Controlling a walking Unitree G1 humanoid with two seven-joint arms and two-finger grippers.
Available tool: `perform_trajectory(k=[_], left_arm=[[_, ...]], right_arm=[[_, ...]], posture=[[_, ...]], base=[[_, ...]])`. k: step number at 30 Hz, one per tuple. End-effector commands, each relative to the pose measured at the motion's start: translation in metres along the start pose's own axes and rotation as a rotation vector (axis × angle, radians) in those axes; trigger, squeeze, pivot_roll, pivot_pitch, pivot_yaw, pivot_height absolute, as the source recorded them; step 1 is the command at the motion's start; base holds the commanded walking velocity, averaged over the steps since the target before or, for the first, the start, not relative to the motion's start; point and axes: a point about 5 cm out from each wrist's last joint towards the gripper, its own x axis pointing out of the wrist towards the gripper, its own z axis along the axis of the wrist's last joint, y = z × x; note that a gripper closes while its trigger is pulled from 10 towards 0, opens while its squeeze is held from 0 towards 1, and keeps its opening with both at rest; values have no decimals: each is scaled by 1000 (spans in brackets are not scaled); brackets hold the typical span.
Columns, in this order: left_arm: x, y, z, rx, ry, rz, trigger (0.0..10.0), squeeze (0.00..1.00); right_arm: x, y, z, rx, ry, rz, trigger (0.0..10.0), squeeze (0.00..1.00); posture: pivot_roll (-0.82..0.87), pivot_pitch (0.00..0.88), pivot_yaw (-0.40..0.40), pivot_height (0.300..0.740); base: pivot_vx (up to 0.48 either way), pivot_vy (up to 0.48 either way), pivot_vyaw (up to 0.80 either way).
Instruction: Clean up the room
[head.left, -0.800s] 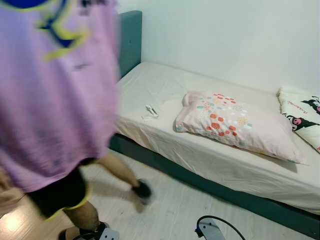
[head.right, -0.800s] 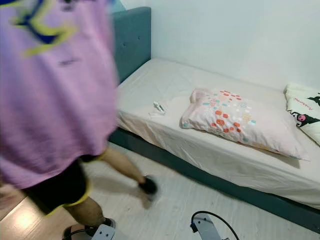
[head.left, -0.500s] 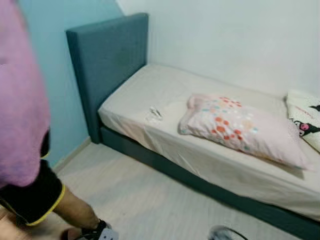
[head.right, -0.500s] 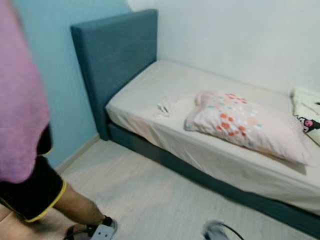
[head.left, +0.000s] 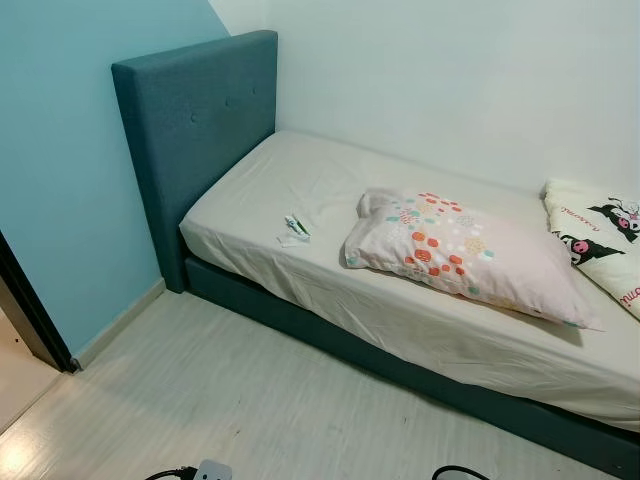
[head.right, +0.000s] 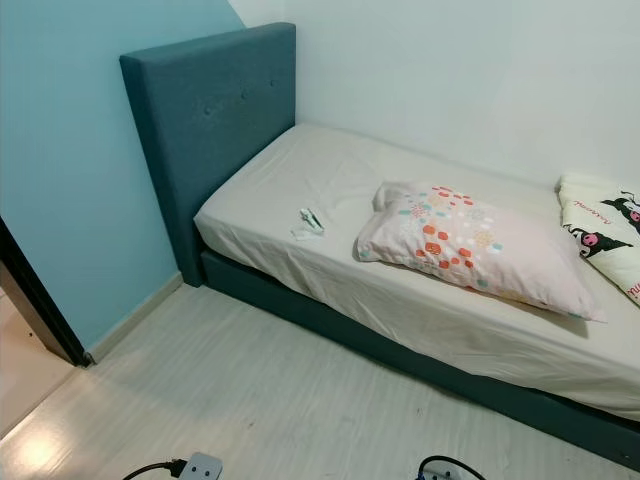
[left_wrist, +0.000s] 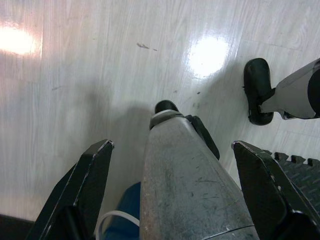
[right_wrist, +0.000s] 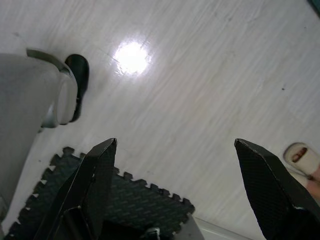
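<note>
A small wrapper (head.left: 294, 229) lies on the bed (head.left: 300, 180) at 9 o'clock of the dotted pillow (head.left: 460, 255). Left gripper (left_wrist: 172, 165) and right gripper (right_wrist: 180, 165) hang over the floor (right_wrist: 200, 75), both released with fingers spread.

Open floor (head.left: 250, 390) before bed (head.left: 420, 330)

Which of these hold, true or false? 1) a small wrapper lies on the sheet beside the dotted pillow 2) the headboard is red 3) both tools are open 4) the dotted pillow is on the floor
1) True: the small wrapper lies on the sheet, apart from the dotted pillow.
2) False: the headboard is dark teal.
3) True: the left tool and the right tool hang over the floor, fingers spread.
4) False: the pillow lies on the bed.
</note>
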Motion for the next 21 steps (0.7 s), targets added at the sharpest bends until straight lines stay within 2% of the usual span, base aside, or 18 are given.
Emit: perform_trajectory(k=[1,3,5,9,13,15,17,19,21], left_arm=[[-1,-4,-3,-35,-12,1,10000,0],[-1,-4,-2,-45,-30,7,10000,0],[-1,-3,0,-42,-55,20,10000,0],[-1,-2,2,-16,-85,34,10000,0],[-1,-1,3,-14,-91,37,10000,0],[0,22,30,-28,-152,34,10000,0],[0,22,30,-28,-152,34,10000,0],[0,30,44,-42,-195,16,10000,0],[0,30,46,-44,-210,13,10000,0]], right_arm=[[0,-4,5,37,-23,-5,10000,0],[0,-4,6,48,-25,-5,10000,0],[0,-5,10,104,-39,0,10000,0],[0,-7,21,158,-77,5,10000,0],[0,-8,25,165,-90,7,10000,0],[0,-8,31,156,-105,10,10000,0],[0,-8,31,156,-105,10,10000,0],[0,-7,38,165,-126,26,10000,0],[0,-6,42,172,-137,34,10000,0]], posture=[[-25,0,-97,738],[-24,0,-97,738],[-21,0,-96,738],[-19,0,-95,738],[-18,0,-96,738],[-19,0,-95,738],[-19,0,-95,738],[-19,0,-97,738],[-19,0,-98,738]], base=[[0,0,0],[0,0,0],[0,0,-744],[0,0,-753],[0,0,-752],[0,0,0],[0,0,0],[0,0,0],[0,0,0]])
